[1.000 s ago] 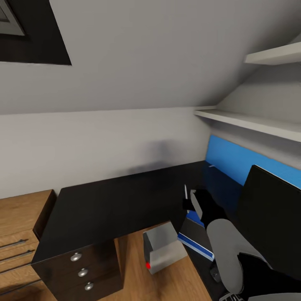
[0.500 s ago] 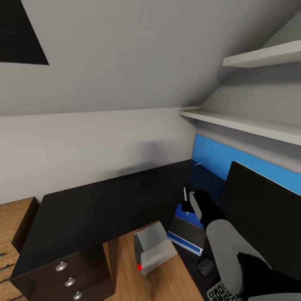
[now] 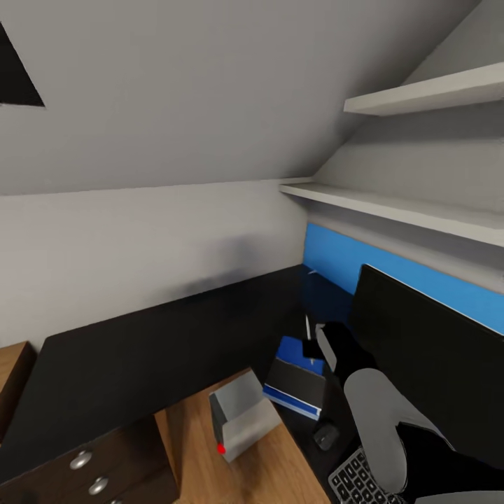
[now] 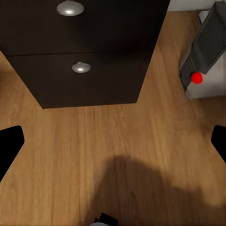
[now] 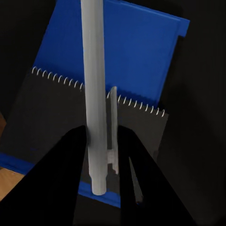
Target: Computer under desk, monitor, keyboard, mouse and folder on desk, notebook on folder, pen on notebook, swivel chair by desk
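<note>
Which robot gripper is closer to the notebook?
Right. The right gripper holds the pen just above the notebook on the folder. The left gripper hangs over the floor, near the drawers.

A pale grey pen [image 5: 95, 94] crosses a dark grey spiral notebook [image 5: 70, 117] on a bright blue folder [image 5: 136, 52], lower right of the black desk [image 3: 154, 343].

Keyboard [image 3: 360, 479] & monitor [image 3: 448, 364] cut off by pic edge.

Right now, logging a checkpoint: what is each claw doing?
Left claw: open, empty, above the wooden floor.
Right claw: shut on the slim grey pen.
</note>
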Motion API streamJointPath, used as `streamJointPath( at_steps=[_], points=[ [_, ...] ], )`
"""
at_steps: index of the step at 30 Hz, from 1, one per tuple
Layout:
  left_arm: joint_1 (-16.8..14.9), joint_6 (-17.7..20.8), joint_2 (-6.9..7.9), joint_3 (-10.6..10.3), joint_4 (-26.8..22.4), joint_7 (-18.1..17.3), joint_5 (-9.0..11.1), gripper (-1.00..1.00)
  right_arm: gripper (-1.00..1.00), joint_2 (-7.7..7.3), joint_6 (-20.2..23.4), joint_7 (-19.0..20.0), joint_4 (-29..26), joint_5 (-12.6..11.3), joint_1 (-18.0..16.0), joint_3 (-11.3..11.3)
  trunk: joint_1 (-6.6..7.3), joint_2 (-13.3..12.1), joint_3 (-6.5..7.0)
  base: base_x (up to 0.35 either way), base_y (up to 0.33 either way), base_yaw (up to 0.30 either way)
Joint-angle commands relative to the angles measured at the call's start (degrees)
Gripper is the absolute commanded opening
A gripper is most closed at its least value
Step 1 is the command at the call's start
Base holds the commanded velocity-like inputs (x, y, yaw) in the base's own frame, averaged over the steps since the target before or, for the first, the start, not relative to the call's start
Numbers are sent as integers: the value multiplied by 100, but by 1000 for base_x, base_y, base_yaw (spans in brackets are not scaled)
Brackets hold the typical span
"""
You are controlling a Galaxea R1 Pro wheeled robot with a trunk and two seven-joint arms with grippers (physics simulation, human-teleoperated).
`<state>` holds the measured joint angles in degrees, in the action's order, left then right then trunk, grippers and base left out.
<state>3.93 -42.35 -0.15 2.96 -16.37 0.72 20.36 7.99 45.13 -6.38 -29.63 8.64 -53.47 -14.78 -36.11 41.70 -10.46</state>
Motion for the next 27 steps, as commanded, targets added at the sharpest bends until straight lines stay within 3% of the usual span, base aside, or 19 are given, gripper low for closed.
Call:
streamJointPath(
  at_steps=[1,8,16,27],
  points=[
    [3,-2,-2,21,-13,7,-24,100,-100,9,23,17,2,53,-5,-44,0,7,-8,-166,0,-34],
    [3,-5,-9,21,-15,7,-24,100,-100,10,12,20,36,51,-5,-43,0,7,-8,-228,0,-15],
    [3,-17,-11,21,-16,7,-24,100,-100,10,-19,22,48,50,-5,-43,0,7,-8,-69,0,-2],
    [3,-29,-16,21,-16,7,-25,100,-100,-13,-536,15,219,71,-5,-43,0,7,-8,-8,0,0]
  ],
)
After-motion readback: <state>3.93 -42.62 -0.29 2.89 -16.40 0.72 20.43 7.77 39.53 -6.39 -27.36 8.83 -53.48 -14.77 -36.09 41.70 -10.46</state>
